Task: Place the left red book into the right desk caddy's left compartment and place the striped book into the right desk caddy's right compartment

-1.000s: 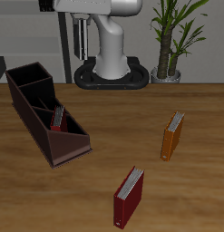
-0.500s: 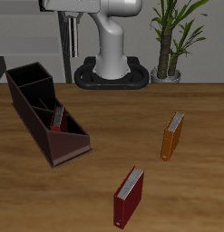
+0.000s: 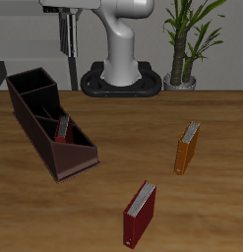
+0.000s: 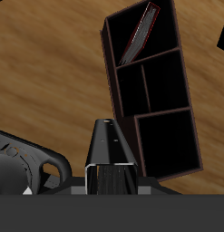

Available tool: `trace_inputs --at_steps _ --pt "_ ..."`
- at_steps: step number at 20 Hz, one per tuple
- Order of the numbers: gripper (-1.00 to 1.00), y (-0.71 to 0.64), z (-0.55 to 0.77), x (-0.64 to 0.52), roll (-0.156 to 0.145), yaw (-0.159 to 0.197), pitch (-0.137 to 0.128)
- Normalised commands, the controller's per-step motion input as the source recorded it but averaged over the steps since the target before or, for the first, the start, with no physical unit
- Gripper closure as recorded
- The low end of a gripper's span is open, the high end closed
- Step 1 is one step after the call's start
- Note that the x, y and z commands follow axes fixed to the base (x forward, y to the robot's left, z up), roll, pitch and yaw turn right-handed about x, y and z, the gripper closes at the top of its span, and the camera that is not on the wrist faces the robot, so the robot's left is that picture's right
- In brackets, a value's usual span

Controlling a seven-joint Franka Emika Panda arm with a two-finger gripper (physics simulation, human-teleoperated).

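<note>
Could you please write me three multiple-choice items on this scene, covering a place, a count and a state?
1. Where is the orange book?
A. lying in the caddy
B. standing on the table, apart from the caddy
C. under the plant

2. How many red books are in view?
A. one
B. two
C. three

3. The caddy's tallest-walled end compartment is
A. empty
B. holding a red book
C. holding the orange book

Answers:
1 B: the orange book stands on bare wood away from the caddy.
2 B: one red book in the caddy, one red book on the table.
3 A: the tallest-walled end compartment shows only dark floor.
</note>
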Motion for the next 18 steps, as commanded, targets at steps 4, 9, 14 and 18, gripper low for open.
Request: trace_inputs --at_steps 4,9,14,18 --pt "1.00 -0.37 0.23 -0.02 -0.036 -0.045 0.015" --pt "1.00 -0.25 0.14 -0.01 -0.011 0.000 0.006" --pt "1.00 -0.37 0.16 0.10 -0.039 -0.030 0.015" --pt "1.00 -0.44 0.14 0.22 0.082 -0.063 0.093"
